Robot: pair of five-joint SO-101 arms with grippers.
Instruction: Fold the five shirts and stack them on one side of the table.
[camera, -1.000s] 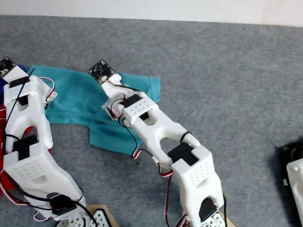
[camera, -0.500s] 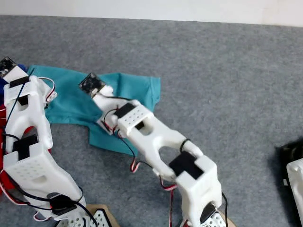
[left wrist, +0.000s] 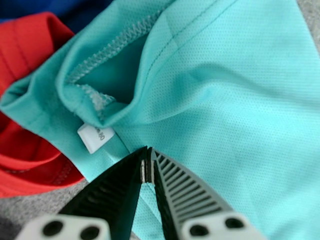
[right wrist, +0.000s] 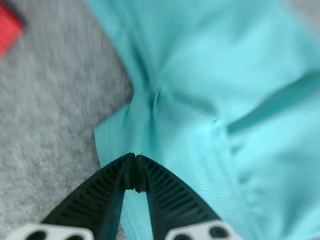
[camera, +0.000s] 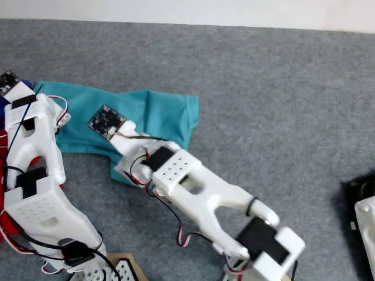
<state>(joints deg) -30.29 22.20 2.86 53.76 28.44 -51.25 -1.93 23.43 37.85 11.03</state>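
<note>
Over on the left side of the grey table [camera: 281,88], the teal shirt [camera: 167,114] is lying spread out but pretty rumpled, and both arms are sitting over it. So the left gripper [left wrist: 146,167] is clamping its jaws tight on a fold of the teal cloth right by the collar, just beside the little white label [left wrist: 96,136]. 2 more are showing next to that collar edge, a red shirt [left wrist: 30,45] and a blue shirt [left wrist: 50,7], at the far left of the table where the left arm [camera: 29,152] is standing. The right gripper [right wrist: 135,175] is sitting with its jaws pressed together too, tips down at the shirt's lower edge, near a seam and a corner where the cloth is meeting the grey surface. Honestly can't tell if it's actually pinching any fabric or just hanging over it. The right arm [camera: 193,187] is stretching diagonally across the lower part of the shirt, with its wrist camera board [camera: 105,122] sitting over the middle of the cloth
</note>
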